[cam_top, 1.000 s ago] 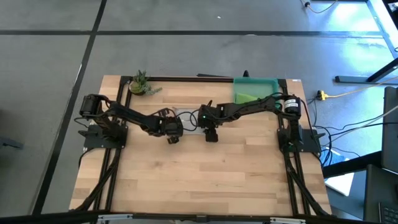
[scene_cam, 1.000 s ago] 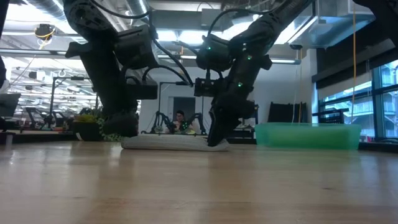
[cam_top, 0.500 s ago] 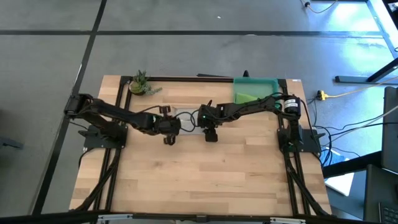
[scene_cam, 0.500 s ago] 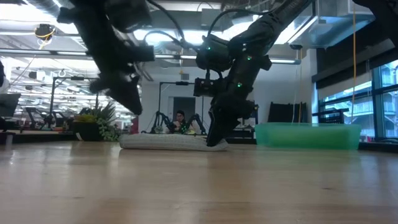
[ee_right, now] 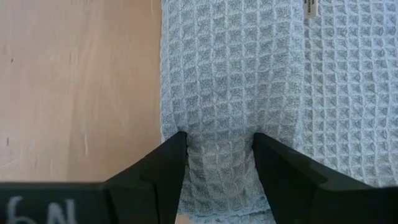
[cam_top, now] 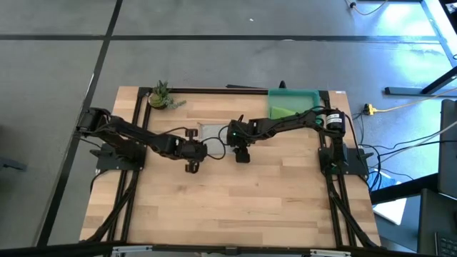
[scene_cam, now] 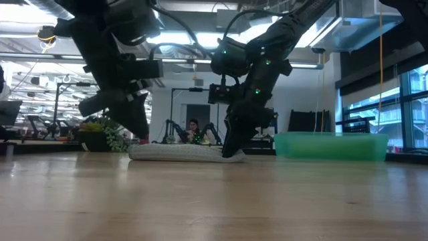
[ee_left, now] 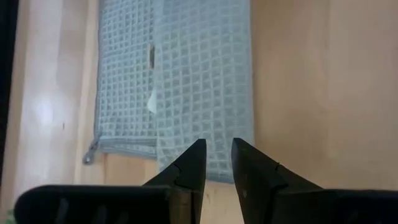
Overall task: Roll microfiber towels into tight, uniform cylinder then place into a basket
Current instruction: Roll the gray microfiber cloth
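High view shows two towels, one basket and two arms on the wooden table [cam_top: 235, 207]: a light grey towel [cam_top: 212, 131] lies flat close to the centre of the frame, and a lime green towel [cam_top: 287, 111] lies inside the teal basket [cam_top: 294, 95] at the upper right of the table. One small potted plant [cam_top: 161, 95] stands at the table's upper left corner, well apart from both towels. The left gripper [cam_top: 193, 165] sits just below and left of the grey towel, over bare wood; in the left wrist view its fingertips [ee_left: 194, 155] stand close together with only a thin slit between them, holding nothing, and the grey towel [ee_left: 177, 81] fills the upper middle of that frame, its near hem showing just past the tips. The low view has this left gripper [scene_cam: 137, 127] lifted clear of the tabletop, over the left end of the grey towel [scene_cam: 177, 152]. The right gripper [cam_top: 241, 154] is at the grey towel's lower right edge; in the right wrist view its fingers [ee_right: 166, 160] are spread and straddle a bunched ridge of the grey towel [ee_right: 249, 81], the cloth touching both inner faces. In the low view the right gripper [scene_cam: 233, 151] reaches down to the towel's right end, with the basket [scene_cam: 331, 146] farther right.
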Robot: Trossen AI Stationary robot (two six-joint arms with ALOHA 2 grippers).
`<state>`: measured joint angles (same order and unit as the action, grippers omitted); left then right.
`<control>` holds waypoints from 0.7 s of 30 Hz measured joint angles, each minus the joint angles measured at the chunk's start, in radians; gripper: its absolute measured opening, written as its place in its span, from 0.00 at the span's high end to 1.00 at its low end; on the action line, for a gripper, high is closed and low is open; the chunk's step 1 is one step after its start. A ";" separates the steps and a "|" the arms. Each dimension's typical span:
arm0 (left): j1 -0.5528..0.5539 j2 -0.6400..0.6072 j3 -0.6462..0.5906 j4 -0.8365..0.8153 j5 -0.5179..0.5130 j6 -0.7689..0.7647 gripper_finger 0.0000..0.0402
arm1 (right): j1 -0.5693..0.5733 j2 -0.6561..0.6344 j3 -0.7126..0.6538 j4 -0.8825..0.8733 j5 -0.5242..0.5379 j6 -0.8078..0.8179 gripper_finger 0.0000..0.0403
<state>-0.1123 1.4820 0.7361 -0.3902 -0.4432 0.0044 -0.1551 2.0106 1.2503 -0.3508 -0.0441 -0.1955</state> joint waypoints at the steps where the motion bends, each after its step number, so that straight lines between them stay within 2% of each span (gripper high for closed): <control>1: 0.000 0.000 0.000 0.003 -0.001 0.002 0.82 | 0.000 0.000 0.000 0.000 -0.001 0.000 0.53; 5: -0.001 0.000 0.000 0.011 0.008 -0.001 0.82 | 0.000 0.000 0.000 0.001 -0.001 0.003 0.53; 10: -0.003 0.000 0.000 0.011 0.104 0.013 0.82 | 0.000 0.000 0.000 0.001 -0.001 0.001 0.53; 21: -0.011 -0.001 0.002 0.044 0.111 0.007 0.82 | 0.000 0.000 0.000 0.002 -0.001 0.004 0.53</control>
<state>-0.1234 1.4815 0.7376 -0.3463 -0.3317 0.0118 -0.1547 2.0106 1.2503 -0.3486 -0.0452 -0.1911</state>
